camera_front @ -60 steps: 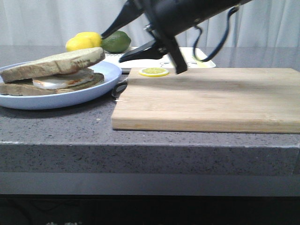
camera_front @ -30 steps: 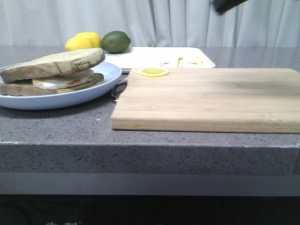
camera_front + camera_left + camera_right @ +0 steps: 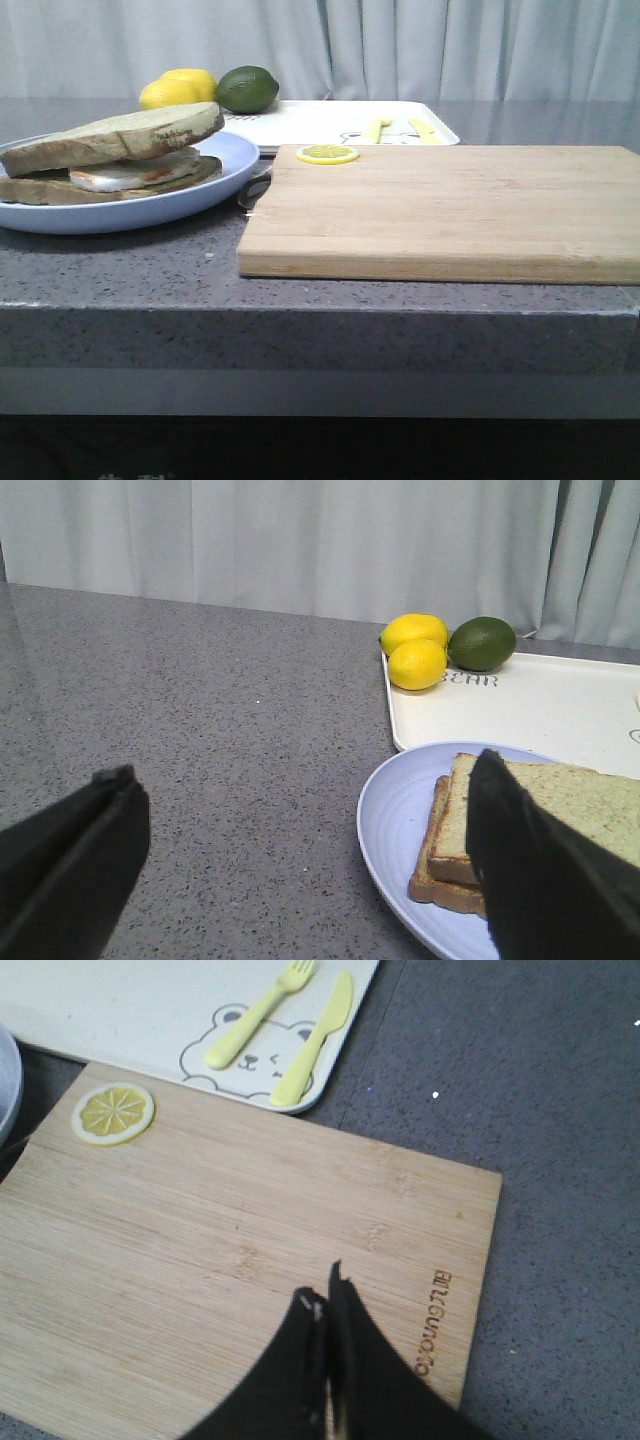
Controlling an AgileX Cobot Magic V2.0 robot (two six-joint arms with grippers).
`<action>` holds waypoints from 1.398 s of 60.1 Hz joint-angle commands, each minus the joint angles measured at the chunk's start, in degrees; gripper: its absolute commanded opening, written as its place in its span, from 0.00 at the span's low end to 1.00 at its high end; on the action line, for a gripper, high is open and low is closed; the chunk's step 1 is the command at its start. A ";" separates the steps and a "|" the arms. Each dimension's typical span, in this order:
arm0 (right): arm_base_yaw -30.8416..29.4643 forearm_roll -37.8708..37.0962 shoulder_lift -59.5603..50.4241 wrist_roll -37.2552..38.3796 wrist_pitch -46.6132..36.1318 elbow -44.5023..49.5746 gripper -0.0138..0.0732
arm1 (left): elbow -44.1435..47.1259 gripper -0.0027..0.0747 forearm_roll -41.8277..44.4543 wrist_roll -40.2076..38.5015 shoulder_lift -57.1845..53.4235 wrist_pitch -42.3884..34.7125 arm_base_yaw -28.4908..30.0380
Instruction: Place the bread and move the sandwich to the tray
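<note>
The bread (image 3: 120, 133) lies tilted on top of the stack, a thick slice with a pale tan, grainy face and brown crust. Under it sits the fried egg (image 3: 130, 173), white with an orange smear at the edge, and below that a second brown-crusted slice; together they make the sandwich (image 3: 110, 160) on the round, smooth pale blue plate (image 3: 215, 178), at nine o'clock in the front view. The plate's left edge is cut off there. At two o'clock from the plate lies the flat white tray (image 3: 320, 122), rounded at the corners, carrying a yellow plastic fork (image 3: 258, 1016) and knife (image 3: 314, 1038) over a printed bear face. Two lemons (image 3: 417, 650) and a green lime (image 3: 481, 643) crowd its far left corner. At three o'clock from the plate, just beside it, is the light bamboo cutting board (image 3: 450, 210), grain running lengthwise, with a lemon slice (image 3: 327, 154) on its far left corner. A dark object in the gap between plate and board is too hidden to name. All rests on a speckled grey stone table (image 3: 130, 270).

The left hand (image 3: 310, 870) hangs above the table with its black fingers spread wide, one blocking part of the sandwich. The right hand (image 3: 326, 1305) is pressed closed, empty, above the board. It has gone from the front view, where a dark piece showed at the top half a second ago.
</note>
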 commanded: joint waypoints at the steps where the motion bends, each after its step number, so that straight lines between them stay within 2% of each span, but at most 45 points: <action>1: -0.29 0.17 -7.05 0.03 -10.37 5.59 0.07 | -1.10 0.85 -0.07 -0.37 0.65 -5.13 -0.32; 11: -0.29 0.22 -21.02 0.03 -19.37 19.85 0.07 | -0.96 0.85 -0.07 -0.37 0.65 -5.25 -0.32; 23: -0.29 0.27 -35.31 0.03 -20.94 30.78 0.07 | -0.96 0.85 -0.07 -0.37 0.65 -5.25 -0.32; 31: -0.29 0.27 -40.86 0.03 -20.78 33.61 0.07 | -0.96 0.85 -0.07 -0.37 0.65 -5.25 -0.32; 40: -0.29 0.27 -41.35 0.03 -20.92 33.67 0.07 | -0.96 0.85 -3.10 -0.37 0.65 -5.00 -0.32; 47: -0.29 0.27 -41.35 0.03 -21.20 33.67 0.07 | -3.66 0.85 -4.18 -0.23 3.32 -0.86 -0.32; 64: -0.29 0.27 -41.35 0.03 -21.61 33.67 0.07 | -21.20 0.84 -4.18 3.48 25.26 9.35 -0.32; 71: -0.29 0.27 -41.35 0.03 -21.61 33.67 0.07 | -27.73 0.84 -4.18 7.37 34.39 13.16 -0.32; 84: -0.29 0.27 -41.35 0.03 -21.60 33.79 0.07 | -38.13 0.83 -4.18 7.48 49.66 22.73 -0.55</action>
